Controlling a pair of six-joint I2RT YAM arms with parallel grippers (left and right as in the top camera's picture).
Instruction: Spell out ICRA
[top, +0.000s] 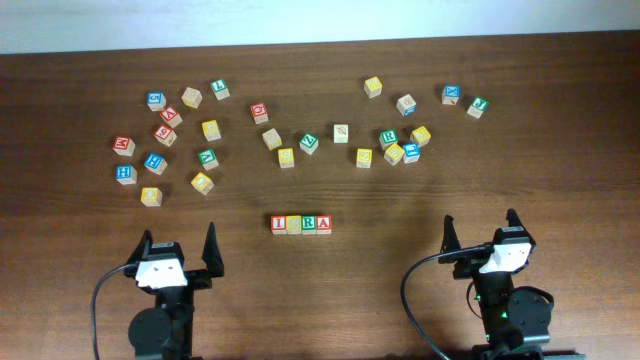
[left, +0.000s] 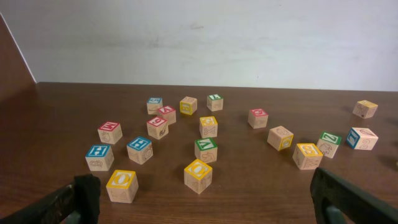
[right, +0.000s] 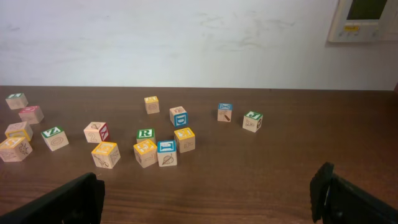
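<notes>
Both arms stood parked at the 6 o'clock edge of the table (top: 560, 80). The left end effector (top: 178, 240) and the right end effector (top: 480, 222) each had their jaws spread wide and held nothing.

The block row (top: 301, 224) lay between them, near the table's centre. It was at roughly 3 o'clock from the left end effector and 9 o'clock from the right. Its long axis ran 9 to 3 o'clock. The left arm was the nearer.

The row comprised four wooden cubes, touching side by side. I, R and A were legible; the second face was too small to confirm. Judged complete, pending that letter.

Loose blocks (top: 210, 129) lay scattered towards 12 o'clock, well apart from the row. Neither wrist view showed the row.
</notes>
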